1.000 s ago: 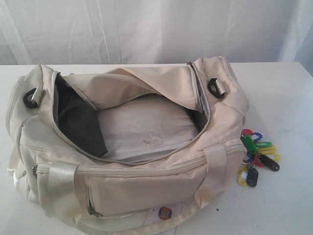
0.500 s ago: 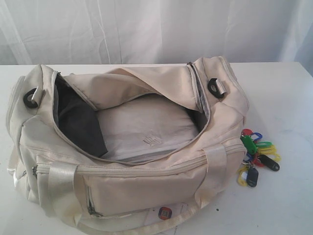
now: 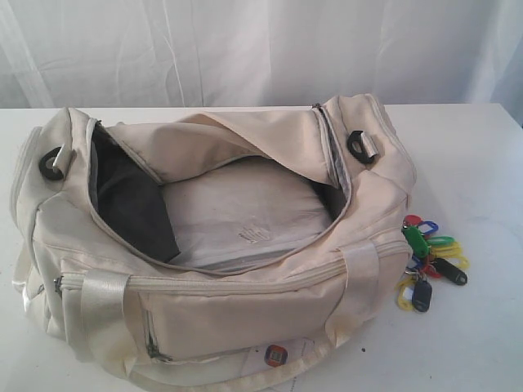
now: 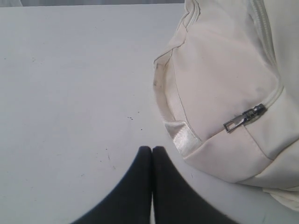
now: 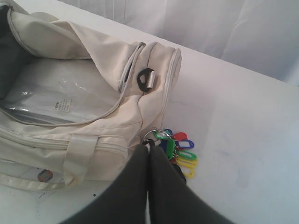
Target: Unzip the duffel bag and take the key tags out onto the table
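The cream-white duffel bag (image 3: 212,302) lies on the white table (image 3: 474,163) with its top zipper open, showing dark grey lining (image 3: 131,204) and a pale base panel. The key tags (image 3: 429,261), in green, yellow, blue, red and black, rest on the table just off the bag's right end. Neither gripper shows in the exterior view. My right gripper (image 5: 149,148) is shut and empty, its tips overlapping the near edge of the key tags (image 5: 180,149) in its own view. My left gripper (image 4: 152,148) is shut and empty over bare table beside the bag's end (image 4: 224,84).
A white curtain (image 3: 261,49) hangs behind the table. A metal zipper pull (image 4: 244,118) lies on the bag's end pocket. A webbing handle (image 3: 245,377) trails along the table's front edge below the bag.
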